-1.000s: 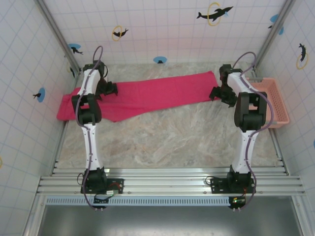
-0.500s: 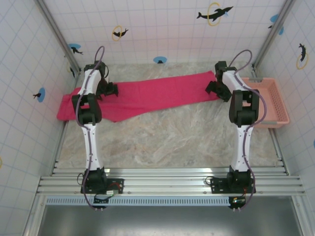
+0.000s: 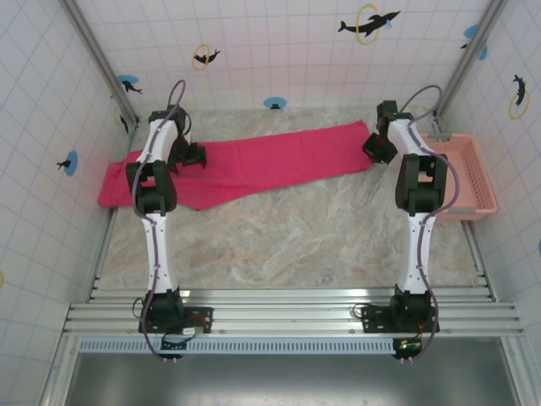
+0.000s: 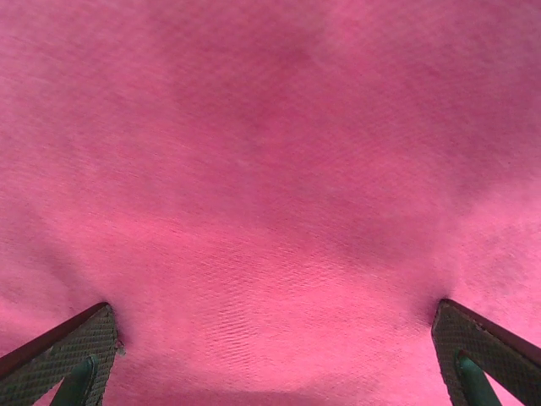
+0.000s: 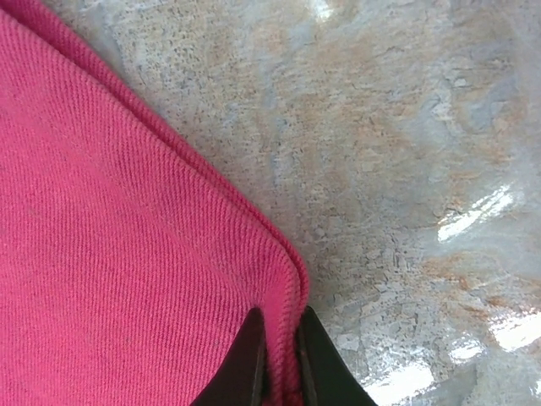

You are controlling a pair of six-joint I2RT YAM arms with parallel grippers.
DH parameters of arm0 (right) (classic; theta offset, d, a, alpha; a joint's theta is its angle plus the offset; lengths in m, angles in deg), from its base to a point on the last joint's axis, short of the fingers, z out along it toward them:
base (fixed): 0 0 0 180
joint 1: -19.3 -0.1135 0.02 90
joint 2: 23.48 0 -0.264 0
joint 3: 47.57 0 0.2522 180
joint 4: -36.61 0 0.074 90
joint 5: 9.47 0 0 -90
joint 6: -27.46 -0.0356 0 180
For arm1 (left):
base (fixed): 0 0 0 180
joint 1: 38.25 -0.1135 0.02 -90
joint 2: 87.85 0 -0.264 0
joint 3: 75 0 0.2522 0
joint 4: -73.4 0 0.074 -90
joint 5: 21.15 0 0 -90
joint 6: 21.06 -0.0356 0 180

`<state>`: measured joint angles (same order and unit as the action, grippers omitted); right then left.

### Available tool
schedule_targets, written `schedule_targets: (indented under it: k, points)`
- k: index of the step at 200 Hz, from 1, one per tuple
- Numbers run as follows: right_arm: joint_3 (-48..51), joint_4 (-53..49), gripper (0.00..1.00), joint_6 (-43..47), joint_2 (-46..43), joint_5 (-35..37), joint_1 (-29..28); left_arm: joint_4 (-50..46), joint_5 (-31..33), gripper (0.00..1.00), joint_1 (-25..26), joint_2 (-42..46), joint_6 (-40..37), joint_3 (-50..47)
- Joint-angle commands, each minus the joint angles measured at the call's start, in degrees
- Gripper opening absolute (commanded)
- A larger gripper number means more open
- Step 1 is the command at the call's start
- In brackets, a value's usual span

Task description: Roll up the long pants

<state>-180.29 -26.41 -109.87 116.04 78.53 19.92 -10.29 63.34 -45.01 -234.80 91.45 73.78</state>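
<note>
**Pants Laid Flat, Hem Corner Pinched**

The long pants [image 3: 254, 161] are spread flat across the far side of the table [image 3: 296, 237], starting at the left wall. Over their left part the left gripper [image 3: 194, 157] is set down — its fingers [image 4: 72, 359] are held wide apart, tips on the cloth, nothing clasped. At the right end, the hem corner is pinched by the right gripper [image 3: 378, 145], its fingers [image 5: 245, 364] almost together. A pink basket [image 3: 473, 173] is seen just beyond.
</note>
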Motion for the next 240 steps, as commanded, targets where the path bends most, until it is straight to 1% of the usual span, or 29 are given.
schedule_targets:
  k: [1,32,39,44,61,93,121,141,155,159,173,196,219,240]
  points:
    - [1.43,1.3,0.0,2.52,-2.38,-2.64,-0.14,-3.49,-2.66,0.98,4.14,-0.37,0.84,0.12]
    - [-1.34,1.72,0.0,5.61,-7.38,-4.49,0.57,-4.57,-3.82,0.97,9.1,-3.77,2.41,3.94]
    - [-1.85,1.94,0.0,6.09,-7.57,-5.39,0.76,-4.73,-4.7,0.98,10.13,-4.86,3.16,4.8]
    - [-2.15,2.13,0.0,6.42,-9.68,-5.91,0.94,-4.9,-5.43,0.97,10.69,-5.69,3.76,5.54]
    - [-3.34,2.1,0.0,7.61,-12.1,-7.64,1.7,-4.7,-7.12,0.97,12.54,-7.75,6.04,7.47]
    - [-4.94,1.73,0.0,9.59,-15.65,-10.41,3.71,-1.2,-11.13,0.97,15.79,-9.63,12.32,7.71]
    - [-5.62,1.31,0.0,11.38,-18.21,-12.28,6.17,1.12,-13.25,0.98,18.75,-10.7,17.71,8.85]
    - [-6.63,1.21,0.0,12.18,-19.39,-14.83,8.48,4.78,-15.96,0.98,21.15,-11.11,22.76,9.32]
    - [-8.2,0.57,0.0,13.1,-19.68,-15.66,9.66,7.42,-17.75,0.98,23.25,-12.13,26.45,11.38]
    - [-8.54,0.47,0.0,13.33,-19.65,-17.73,9.91,8.26,-18.41,0.97,23.93,-12.55,27.54,12.04]
    - [-9.76,-0.03,0.0,13.95,-19.63,-19.71,10.78,12.08,-21.34,0.98,26.41,-14.05,31.7,13.72]
    - [-11.56,-1.25,0.0,15.43,-19.72,-21.95,11.5,18.23,-26.03,0.97,29.34,-16.05,38.64,13.78]
    - [-14.25,-4.12,0.0,17.4,-20.0,-22.47,11.52,20.74,-26.72,0.97,30.76,-15.94,39.64,13.65]
    - [-16.2,-6.88,0.0,19.25,-20.47,-22.31,11.38,23.12,-26.87,0.97,30.55,-13.54,37.62,13.08]
